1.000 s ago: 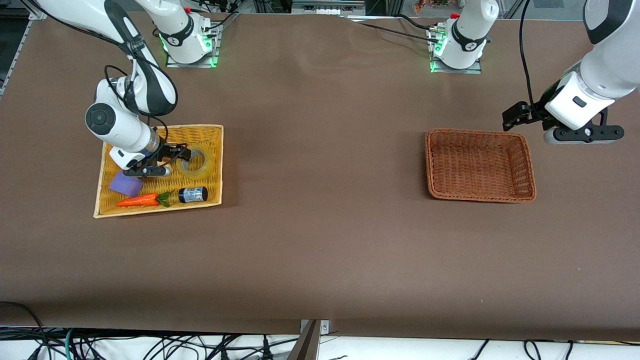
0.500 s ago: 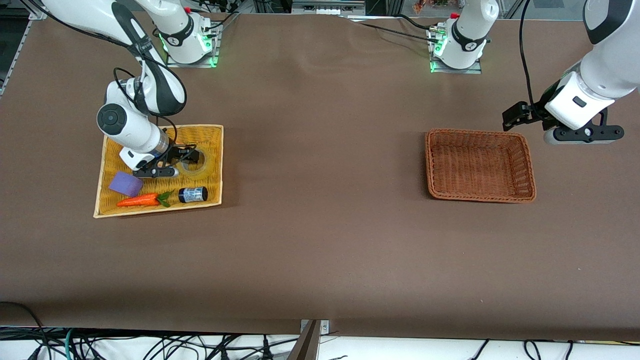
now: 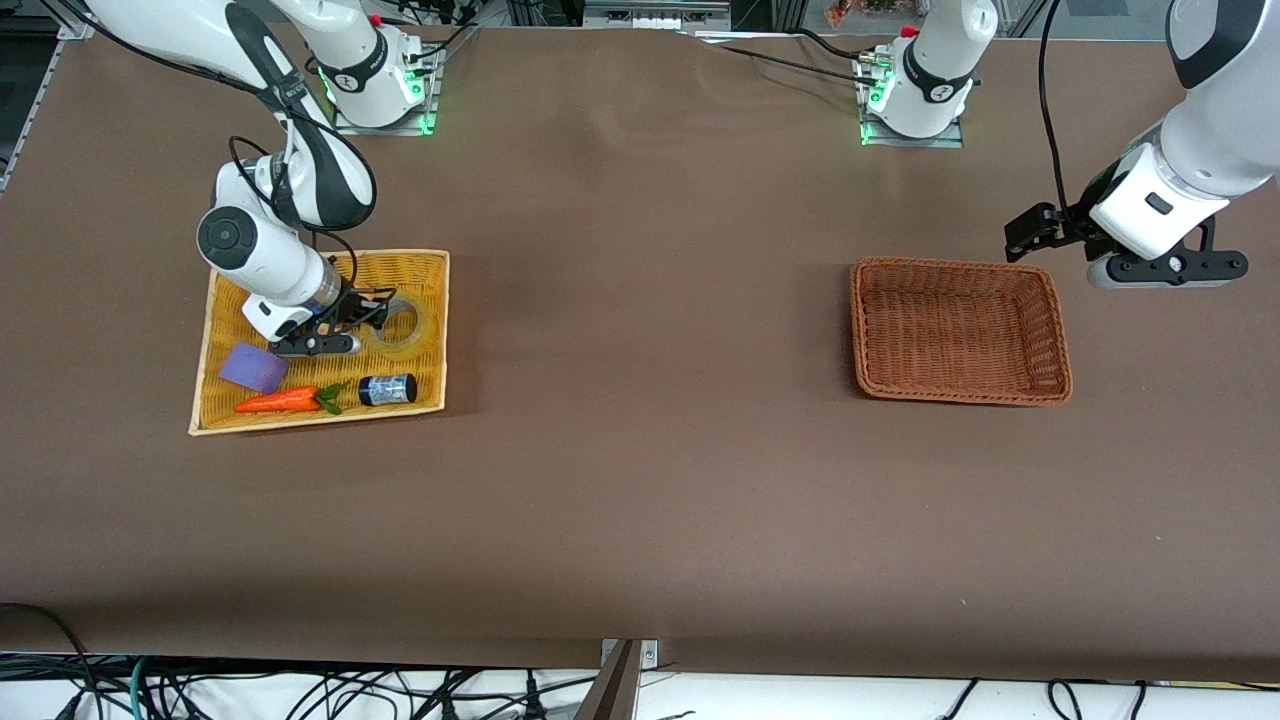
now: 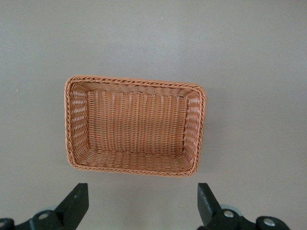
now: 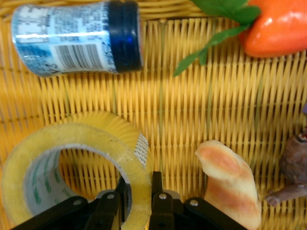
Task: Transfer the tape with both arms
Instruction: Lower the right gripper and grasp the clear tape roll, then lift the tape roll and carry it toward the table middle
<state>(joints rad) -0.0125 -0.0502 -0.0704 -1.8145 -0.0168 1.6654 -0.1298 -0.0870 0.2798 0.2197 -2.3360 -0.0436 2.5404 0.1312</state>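
The tape, a yellowish ring with a grey core, lies in the yellow woven tray at the right arm's end of the table. My right gripper is down in the tray and shut on the tape's wall. In the right wrist view one finger sits inside the ring and one outside, with the gripper pinching the tape. My left gripper is open and empty, waiting above the table beside the brown basket; its gripper shows in the left wrist view with nothing between the fingers.
The tray also holds a black-capped jar, a carrot, a purple block and a croissant close beside the gripper. The brown basket holds nothing.
My right gripper moved toward the tape and closed on its wall. The tray shifted slightly. The left arm has not moved.
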